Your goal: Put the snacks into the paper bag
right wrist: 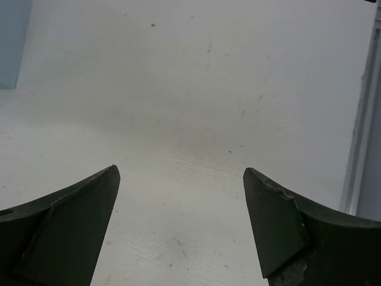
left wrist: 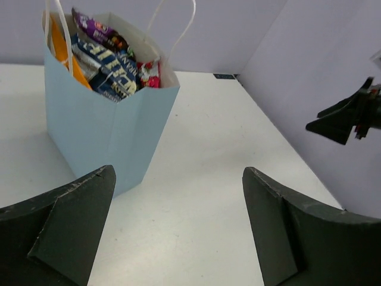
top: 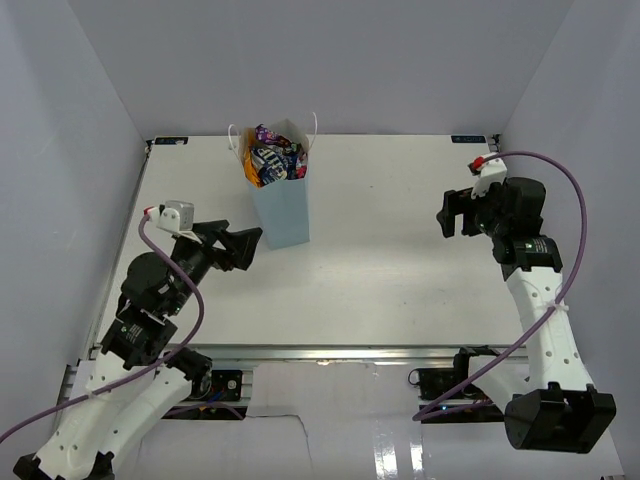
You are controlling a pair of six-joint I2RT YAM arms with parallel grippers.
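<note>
The pale-blue paper bag (top: 284,207) (left wrist: 101,131) stands upright at the back left of the table, its white string handles up. Several snacks (top: 272,158) (left wrist: 107,65) fill its mouth: orange, purple, dark blue and pink-red packets. My left gripper (top: 250,245) (left wrist: 178,179) hangs open and empty just to the left of the bag's base. At the right side of the table my right gripper (top: 450,213) (right wrist: 181,173) is open too, with only bare table between its fingers. In the right wrist view a corner of the bag (right wrist: 13,42) shows at the upper left.
The white table (top: 400,260) is walled by pale panels on three sides. The right arm's fingers (left wrist: 339,122) show at the right edge of the left wrist view. A metal rail (top: 330,352) and cables run along the near edge.
</note>
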